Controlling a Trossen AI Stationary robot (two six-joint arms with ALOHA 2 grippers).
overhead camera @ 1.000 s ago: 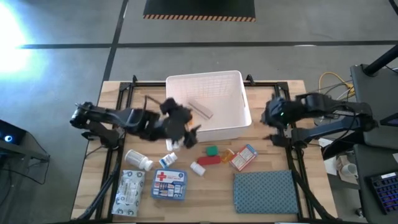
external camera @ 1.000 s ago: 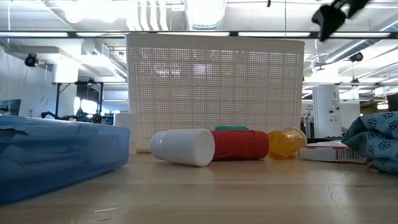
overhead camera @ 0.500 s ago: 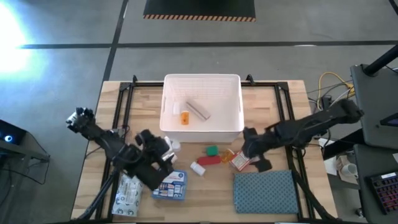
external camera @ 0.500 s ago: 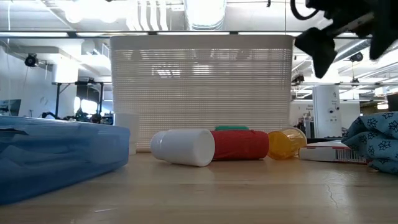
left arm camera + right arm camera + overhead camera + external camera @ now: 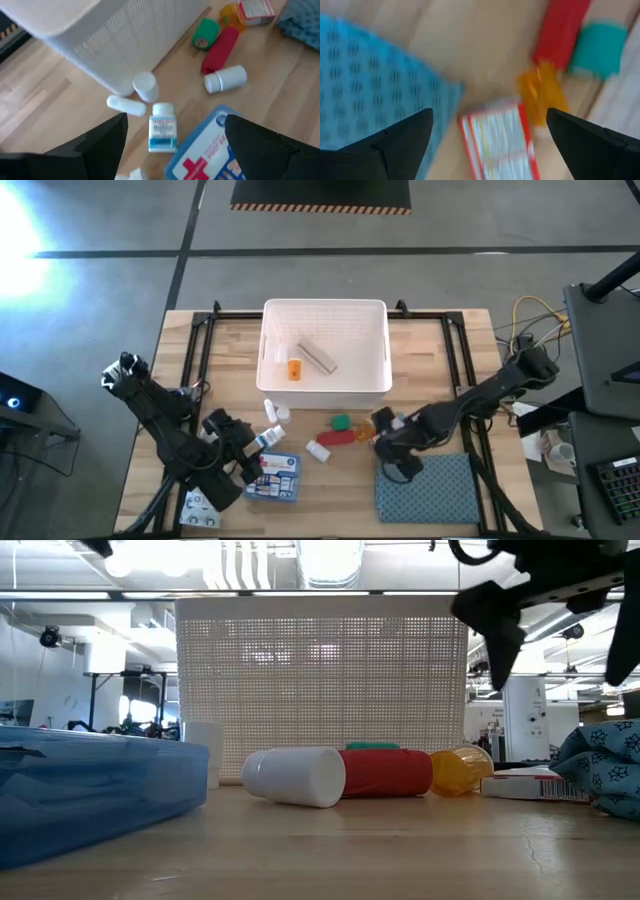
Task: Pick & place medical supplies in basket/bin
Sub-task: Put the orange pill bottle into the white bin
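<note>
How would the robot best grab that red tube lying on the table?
Probably from above, fingers closing across the middle of the red tube. It lies flat on its side, long and narrow, with the green roll alongside its middle and white bottle near one end.

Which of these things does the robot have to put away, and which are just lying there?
For the job:
basket
blue first-aid box
labelled pill bottle
white bottle
red pack
green pack
orange bottle
red-edged box

Just lying about:
blue patterned cloth
cables
</note>
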